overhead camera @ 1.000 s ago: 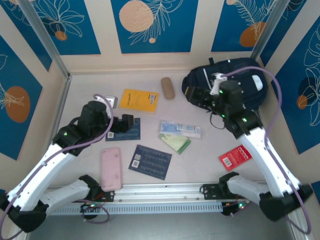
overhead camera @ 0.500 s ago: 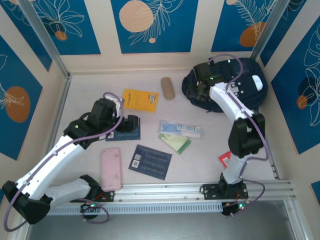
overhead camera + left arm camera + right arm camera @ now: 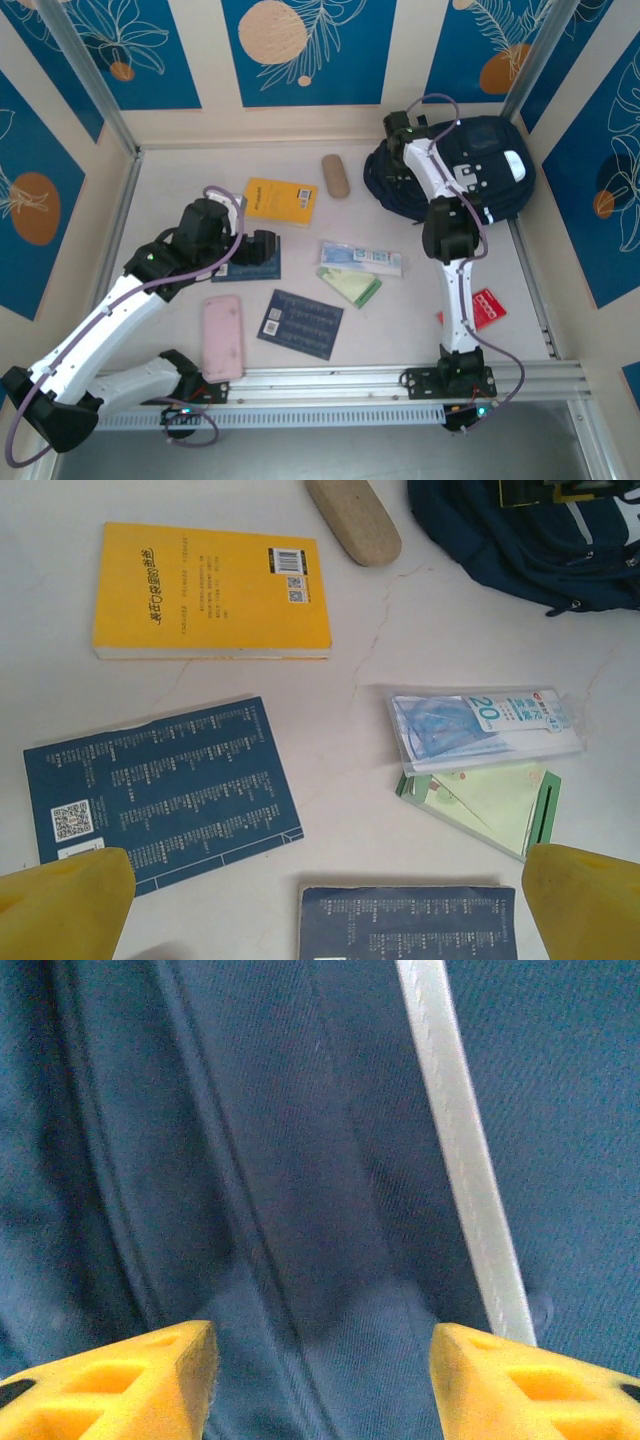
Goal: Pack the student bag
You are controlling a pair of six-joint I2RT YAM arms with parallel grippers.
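A: What is seen of the setting?

B: A pale, marble-like bench (image 3: 400, 330) is enclosed by walls patterned in blue with orange discs and leaf outlines. School things are spread flat and apart over it, presumably so that each can be picked singly.

A: What is laid nearest?

B: Toward the near edge a pink case (image 3: 222, 337) and a dark blue booklet (image 3: 305, 323) are found. A red packet (image 3: 482, 308) lies toward the right edge, partly covered by the right arm (image 3: 455, 290). Further in, a green folded sheet (image 3: 352, 287) is tucked just under a clear pack (image 3: 361, 258), in which bluish contents are visible. A second blue booklet (image 3: 165, 790) lies left of centre. The left jaws are held wide apart above it with nothing gripped, so a pick there is judged likely. Beyond are a yellow book (image 3: 279, 200) and a tan oblong case (image 3: 335, 175).

A: And the student bag?

B: The student bag (image 3: 495, 170) is set in the far right corner. Nothing can be made out inside it, and whether it is unzipped cannot be told. The right jaws are placed low at its left side, partly closed, with navy fabric and a white stripe (image 3: 460, 1150) across the gap. Whether a fold is clamped cannot be told. An opening is judged to be sought, as the items on the bench are yet to be packed.
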